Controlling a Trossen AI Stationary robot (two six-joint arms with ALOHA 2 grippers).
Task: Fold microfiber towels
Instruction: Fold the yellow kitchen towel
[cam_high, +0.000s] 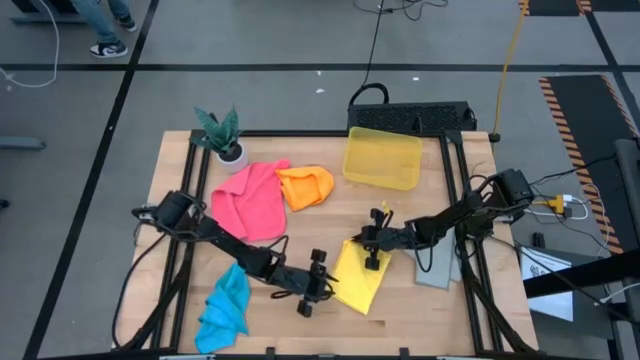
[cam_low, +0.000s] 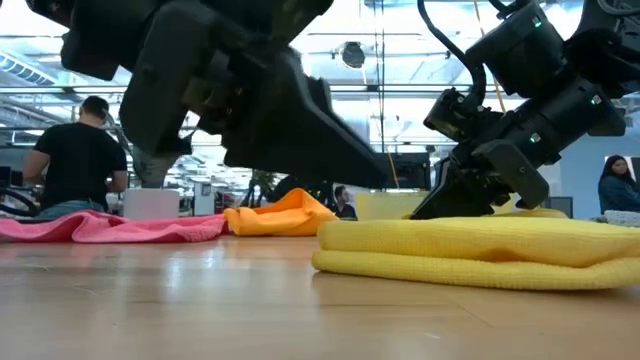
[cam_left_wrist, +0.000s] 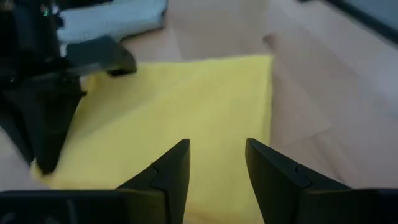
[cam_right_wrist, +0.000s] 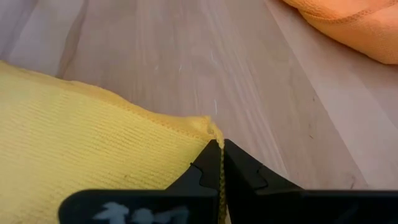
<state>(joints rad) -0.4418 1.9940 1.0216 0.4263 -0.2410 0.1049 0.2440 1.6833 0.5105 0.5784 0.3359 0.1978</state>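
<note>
Plain yellow microfiber towel (cam_high: 360, 277); pink (cam_high: 250, 200), orange (cam_high: 306, 186), bright blue (cam_high: 225, 308), grey (cam_high: 436, 267) towels; translucent yellow plastic bin (cam_high: 381, 158); pale wooden worktop (cam_high: 290, 240).

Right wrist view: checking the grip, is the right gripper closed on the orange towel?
No: the right gripper pinches a corner of the yellow towel.

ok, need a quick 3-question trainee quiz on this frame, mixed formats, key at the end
1. True or false: the right gripper is shut on a corner of the yellow towel.
2. Which towel lies nearest the plant? A) blue B) pink C) grey
3. Fill in: the left gripper is ____ over the yellow towel, holding nothing.

Key: 1 true; 2 B, the pink towel; 3 open.
</note>
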